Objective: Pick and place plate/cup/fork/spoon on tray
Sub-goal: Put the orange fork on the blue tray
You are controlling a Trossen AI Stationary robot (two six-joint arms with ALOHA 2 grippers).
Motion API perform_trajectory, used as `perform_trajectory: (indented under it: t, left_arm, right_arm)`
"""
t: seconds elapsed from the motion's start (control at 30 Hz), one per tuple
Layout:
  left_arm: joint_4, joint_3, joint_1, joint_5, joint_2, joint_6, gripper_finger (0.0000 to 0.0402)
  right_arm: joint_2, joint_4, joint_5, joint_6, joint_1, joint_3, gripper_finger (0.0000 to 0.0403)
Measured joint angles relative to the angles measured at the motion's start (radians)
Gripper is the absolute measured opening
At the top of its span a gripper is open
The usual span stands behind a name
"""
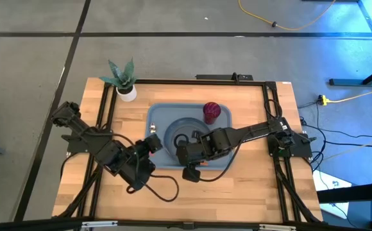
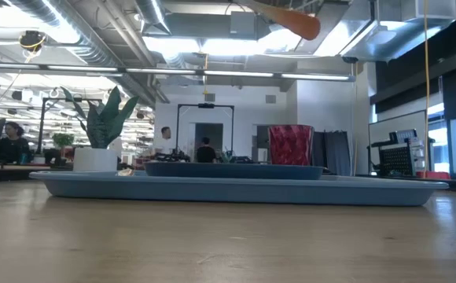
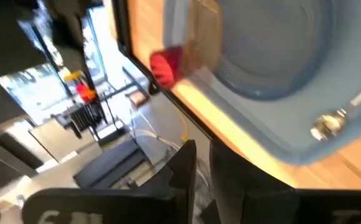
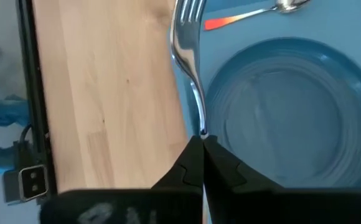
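The light blue-grey tray [image 1: 157, 115] lies mid-table. The grey-blue plate [image 1: 181, 130] rests flat on it, and the dark red cup [image 1: 211, 112] stands upright at its far right corner. The spoon [image 4: 255, 15] lies on the tray floor beside the plate. My right gripper [image 1: 187, 157] is over the tray's near edge, shut on the fork [image 4: 187, 37]. My left gripper [image 1: 155, 142] hangs by the tray's left near side; its fingers [image 3: 188, 163] stand a narrow gap apart and hold nothing. My right gripper pinches the fork's thin metal neck [image 4: 199, 121] between its two shut fingers, which lie along the fork. The tines [image 4: 184, 14] stick out ahead of the fingertips. The orange handle [image 2: 300, 23] juts out behind. The fork is lifted clear above the tray.
A white pot with a green plant [image 1: 126, 86] stands at the table's far left, beyond the tray. Bare wood lies left of the tray [image 4: 106, 93] and along the near edge [image 2: 228, 244]. Black frame rails [image 1: 102, 115] run along the table's sides.
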Motion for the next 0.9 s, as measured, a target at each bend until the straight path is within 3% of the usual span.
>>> perform_trajectory:
  t: [0.2, 0.53, 0.7, 0.9]
  left_arm:
    - [-0.187, 0.0, -0.017, -0.003, -0.004, -0.307, 0.004]
    - [-0.249, 0.0, -0.075, 0.224, -0.072, -0.748, 0.004]
    - [-0.25, 0.0, -0.115, 0.307, -0.147, -0.944, 0.004]
    - [-0.25, 0.001, -0.156, 0.376, -0.258, -1.12, 0.0041]
  right_arm:
    - [0.0, 0.043, 0.051, 0.034, -0.005, 0.0, 0.0]
    - [0.042, 0.26, 0.069, 0.061, -0.059, 0.002, 0.0]
    - [0.085, 0.281, 0.057, 0.151, -0.101, 0.002, 0.0]
    - [0.139, 0.298, 0.024, 0.37, -0.145, 0.001, 0.0]
